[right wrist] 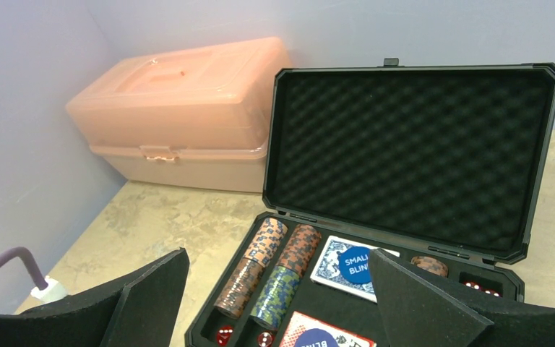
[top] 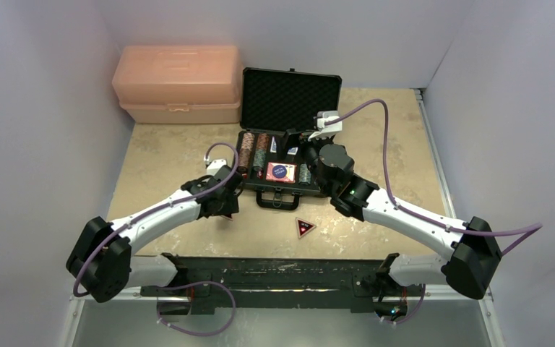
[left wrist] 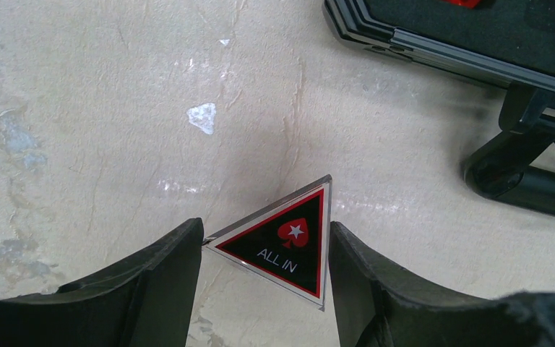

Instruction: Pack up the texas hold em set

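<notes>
The black case (top: pixel 291 97) lies open at mid-table, its foam lid (right wrist: pixel 412 144) standing upright. Inside are chip stacks (right wrist: pixel 267 267), a blue card deck (right wrist: pixel 350 264), a red card deck (right wrist: pixel 318 332) and red dice (right wrist: pixel 224 335). My left gripper (left wrist: pixel 266 271) hangs to the left of the case handle (left wrist: pixel 527 173), shut on a red triangular "ALL IN" button (left wrist: pixel 289 246) just above the table; the button's corner and edge touch both fingers. A second red triangular button (top: pixel 304 228) lies on the table before the case. My right gripper (right wrist: pixel 278 253) hovers open over the case tray, holding nothing.
A salmon-pink plastic box (top: pixel 178 83) stands at the back left against the wall, beside the case lid. Walls close in the table on the left, back and right. The arms' base rail (top: pixel 274 275) runs along the near edge.
</notes>
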